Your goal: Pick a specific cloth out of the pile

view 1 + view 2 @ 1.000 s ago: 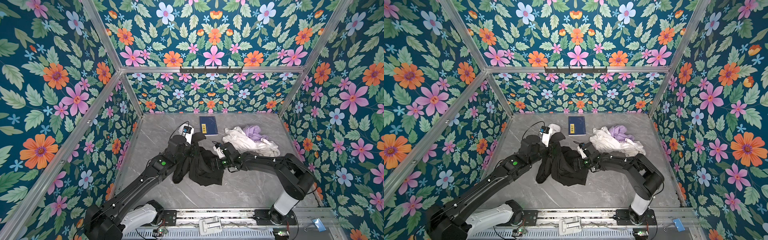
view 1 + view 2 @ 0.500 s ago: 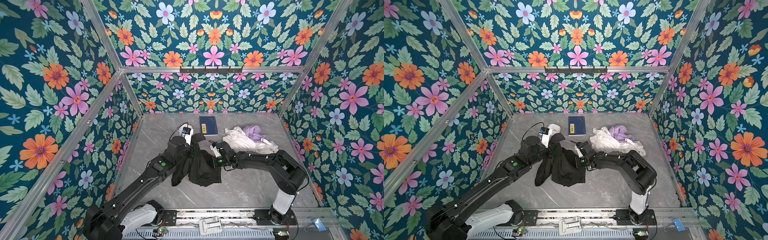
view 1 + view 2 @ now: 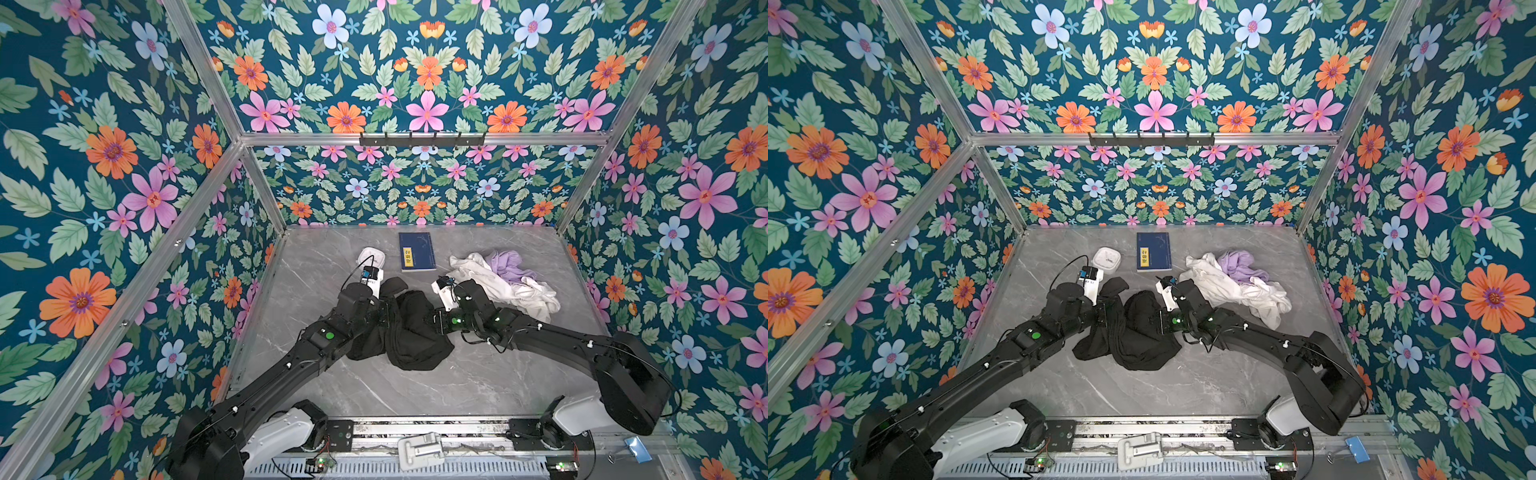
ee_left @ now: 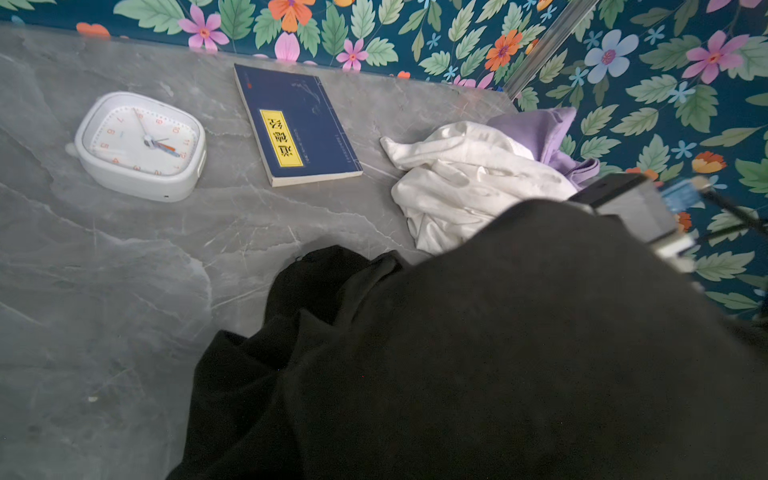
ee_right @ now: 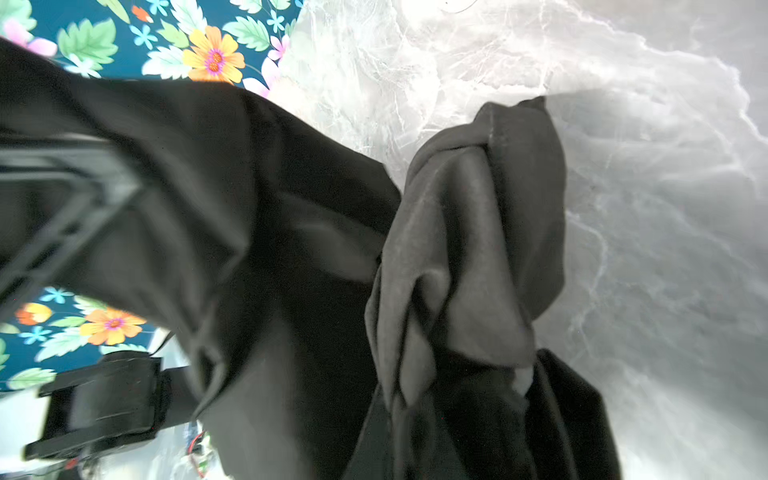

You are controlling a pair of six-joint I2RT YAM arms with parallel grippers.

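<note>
The right gripper [image 3: 431,322] is closed, pinching a bunched fold at the right edge of the cloth [image 3: 411,338]. The right wrist view shows that gathered fold, but the jaws themselves are hidden, so the bite may be shallow. The left gripper [image 3: 381,311] is closed too, buried under black fabric at the cloth's left side and holding it partly raised. The cloth sags between the two, its lower part lying on the table [image 3: 457,386], beside the pile [image 3: 509,284] of white and purple garments. I judge it light, limp and slightly slick: it will drape and stretch, not keep its shape. It is best taken by a thick gathered fold or a seam, never a single layer
</note>
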